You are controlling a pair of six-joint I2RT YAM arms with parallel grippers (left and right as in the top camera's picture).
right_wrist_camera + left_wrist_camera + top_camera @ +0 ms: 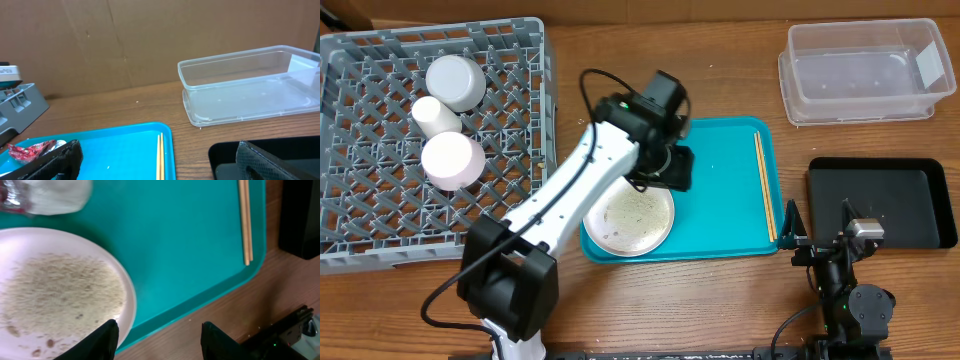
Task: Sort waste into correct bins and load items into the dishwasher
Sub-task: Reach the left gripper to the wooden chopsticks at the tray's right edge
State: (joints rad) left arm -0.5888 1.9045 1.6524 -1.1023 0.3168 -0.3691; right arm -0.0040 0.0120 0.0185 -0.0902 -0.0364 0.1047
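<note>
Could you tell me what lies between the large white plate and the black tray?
In the overhead view: bare teal tray, then the wooden chopsticks by its right rim, then a strip of table, which the open right gripper straddles.

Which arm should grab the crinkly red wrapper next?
Left. The left gripper hangs open over the teal tray, right by the red wrapper and plate. The right gripper sits off the tray, beside the black tray, farther away.
</note>
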